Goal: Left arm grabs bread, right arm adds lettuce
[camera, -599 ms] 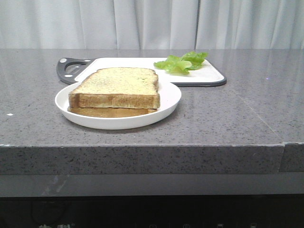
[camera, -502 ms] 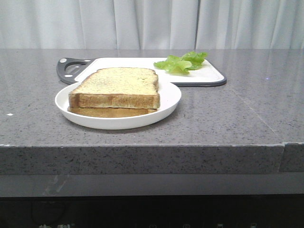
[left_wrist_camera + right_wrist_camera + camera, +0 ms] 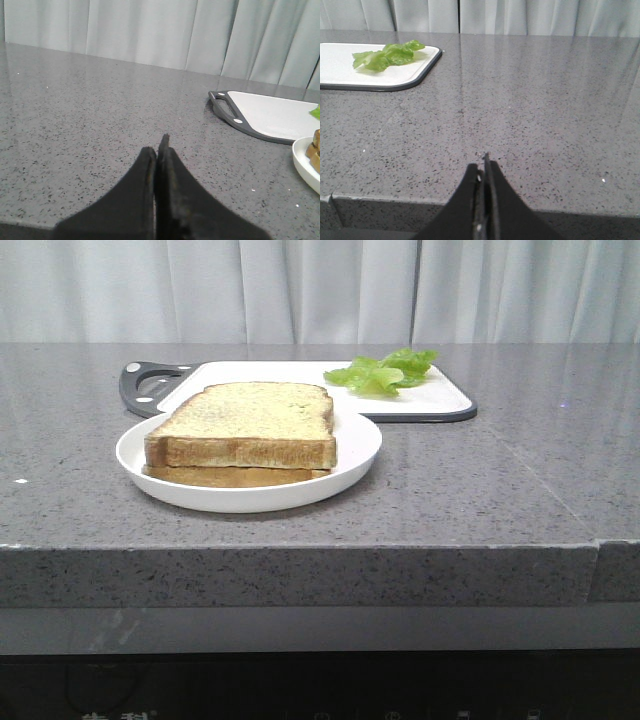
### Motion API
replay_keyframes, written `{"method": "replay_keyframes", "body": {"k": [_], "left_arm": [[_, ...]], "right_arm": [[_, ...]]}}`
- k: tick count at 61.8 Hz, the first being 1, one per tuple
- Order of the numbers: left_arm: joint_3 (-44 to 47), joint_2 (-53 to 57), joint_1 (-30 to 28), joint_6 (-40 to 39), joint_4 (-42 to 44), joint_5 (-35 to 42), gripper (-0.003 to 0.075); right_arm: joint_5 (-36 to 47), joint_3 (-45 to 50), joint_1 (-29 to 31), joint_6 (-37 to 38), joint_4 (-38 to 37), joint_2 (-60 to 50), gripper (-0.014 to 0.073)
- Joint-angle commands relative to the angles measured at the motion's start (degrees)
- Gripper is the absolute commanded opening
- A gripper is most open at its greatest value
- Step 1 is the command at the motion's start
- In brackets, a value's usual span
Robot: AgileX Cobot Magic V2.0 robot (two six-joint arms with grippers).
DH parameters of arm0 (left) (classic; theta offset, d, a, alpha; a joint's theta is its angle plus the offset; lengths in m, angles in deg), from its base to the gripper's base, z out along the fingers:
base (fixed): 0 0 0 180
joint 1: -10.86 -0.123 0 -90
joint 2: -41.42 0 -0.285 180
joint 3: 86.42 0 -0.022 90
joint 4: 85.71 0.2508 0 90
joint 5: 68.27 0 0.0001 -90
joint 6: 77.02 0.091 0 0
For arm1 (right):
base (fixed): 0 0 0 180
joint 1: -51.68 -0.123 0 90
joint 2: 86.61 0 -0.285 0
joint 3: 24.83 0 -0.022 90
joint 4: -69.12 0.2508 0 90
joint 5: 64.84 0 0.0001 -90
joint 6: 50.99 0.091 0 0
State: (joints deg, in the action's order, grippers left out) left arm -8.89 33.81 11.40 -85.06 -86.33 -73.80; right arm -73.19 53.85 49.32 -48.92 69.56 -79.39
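**On the bench: bread plated, lettuce on the board, both hands clenched empty**

From the front, a grey speckled bench (image 3: 480, 490) carries a white plate (image 3: 355, 455) near its front edge. On that plate lies the bread (image 3: 250, 420), a thick square toasted slice with a golden speckled face and brown crust, stacked flat on a thinner toast slice (image 3: 225, 477) whose edge shows beneath it. Just behind the plate sits a white cutting board (image 3: 440, 400) with a dark rim and a dark handle (image 3: 140, 383) at its left end; the plate's far rim overlaps the board's near edge in this view. The lettuce (image 3: 385, 370), a small ruffled bright-green leaf, rests on the board toward its right end, well apart from the bread. No arm shows in this view.

From the left wrist, the left hand (image 3: 161, 145) hangs over bare bench, its two black wedge fingers pressed together with nothing between them. Off to one side are the board's handle (image 3: 225, 107), its white surface, the plate's rim (image 3: 302, 162) and a corner of the bread stack at the picture's edge.

From the right wrist, the right hand (image 3: 484, 165) is likewise clenched on nothing, fingers meeting at their tips above the bench's front edge. The lettuce (image 3: 387, 54) lies on the board's corner (image 3: 427, 67), well away from the fingers.
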Motion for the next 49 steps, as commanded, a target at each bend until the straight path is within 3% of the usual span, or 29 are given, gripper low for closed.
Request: {"method": "replay_keyframes", "body": {"k": [1,13,29,42,49], "left_arm": [[0.2,1.2,0.0,-0.5,-0.1,4.9,-0.0020],[0.2,1.2,0.0,-0.5,-0.1,5.9,-0.0020],[-1.8,1.0,0.0,-0.6,-0.5,17.1,-0.0020],[-11.9,0.4,0.0,-0.6,-0.5,15.2,-0.0020],[-19.6,-2.1,0.0,-0.6,-0.2,8.7,-0.0020]], "right_arm": [[5.6,-0.1,0.3,-0.4,-0.4,-1.2,-0.0118],[6.2,-0.1,0.3,-0.4,-0.4,-1.2,-0.0118],[8.4,-2.4,0.3,-0.1,0.2,-1.2,-0.0118],[5.6,-12.3,0.3,-0.2,0.2,-0.6,-0.0118],[1.9,-18.8,0.3,-0.5,0.2,2.1,-0.0118]]}}
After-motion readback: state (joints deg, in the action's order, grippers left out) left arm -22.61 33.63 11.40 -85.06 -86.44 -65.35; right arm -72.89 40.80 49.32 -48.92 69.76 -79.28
